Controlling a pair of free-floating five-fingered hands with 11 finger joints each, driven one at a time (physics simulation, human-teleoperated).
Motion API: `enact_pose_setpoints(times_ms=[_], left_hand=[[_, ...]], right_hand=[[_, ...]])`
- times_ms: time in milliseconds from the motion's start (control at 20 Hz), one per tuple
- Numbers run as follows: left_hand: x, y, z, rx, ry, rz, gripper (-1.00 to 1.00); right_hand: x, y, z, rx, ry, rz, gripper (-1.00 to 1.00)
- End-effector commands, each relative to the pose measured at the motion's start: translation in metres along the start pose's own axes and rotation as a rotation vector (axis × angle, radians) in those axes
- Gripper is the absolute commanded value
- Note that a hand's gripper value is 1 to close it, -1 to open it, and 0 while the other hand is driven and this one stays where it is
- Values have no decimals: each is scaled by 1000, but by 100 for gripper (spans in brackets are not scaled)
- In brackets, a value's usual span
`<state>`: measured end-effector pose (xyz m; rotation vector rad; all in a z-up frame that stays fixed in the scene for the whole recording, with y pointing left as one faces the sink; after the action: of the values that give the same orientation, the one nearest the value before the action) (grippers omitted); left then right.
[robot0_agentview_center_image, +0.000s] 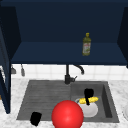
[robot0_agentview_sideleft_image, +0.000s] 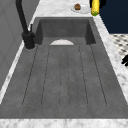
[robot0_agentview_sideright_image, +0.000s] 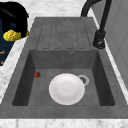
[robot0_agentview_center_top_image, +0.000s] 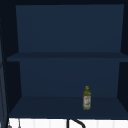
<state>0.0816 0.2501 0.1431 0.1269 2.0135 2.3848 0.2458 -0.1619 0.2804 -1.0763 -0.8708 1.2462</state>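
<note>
One yellow corn cob (robot0_agentview_center_image: 89, 100), green-tipped, gripped by right hand (robot0_agentview_center_image: 88, 94).

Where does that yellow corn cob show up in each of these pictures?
Front view: corn cob held by the right hand above the white plate.
Left side view: top edge, right.
Right side view: upper left.
Shared landmark: the black faucet.

No text can be read anywhere. The bottle (robot0_agentview_center_image: 86, 44), right of centre on the shelf (robot0_agentview_center_image: 50, 53), carries a label, but its print is illegible.
</note>
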Motion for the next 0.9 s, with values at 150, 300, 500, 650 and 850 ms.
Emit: enact_pose_setpoints(times_ms=[150, 300, 500, 650, 850], left_hand=[[0, 0, 0, 0, 0, 0, 0], [0, 0, 0, 0, 0, 0, 0], [0, 0, 0, 0, 0, 0, 0], [0, 0, 0, 0, 0, 0, 0], [0, 0, 0, 0, 0, 0, 0]], right_hand=[[6, 51, -30, -30, -144, 64, 100], [4, 74, -44, -41, -187, 43, 100], [2, 96, -65, -58, -218, 19, 100], [0, 110, -84, -69, -217, 6, 100], [-2, 123, -114, -63, -201, -12, 100]])
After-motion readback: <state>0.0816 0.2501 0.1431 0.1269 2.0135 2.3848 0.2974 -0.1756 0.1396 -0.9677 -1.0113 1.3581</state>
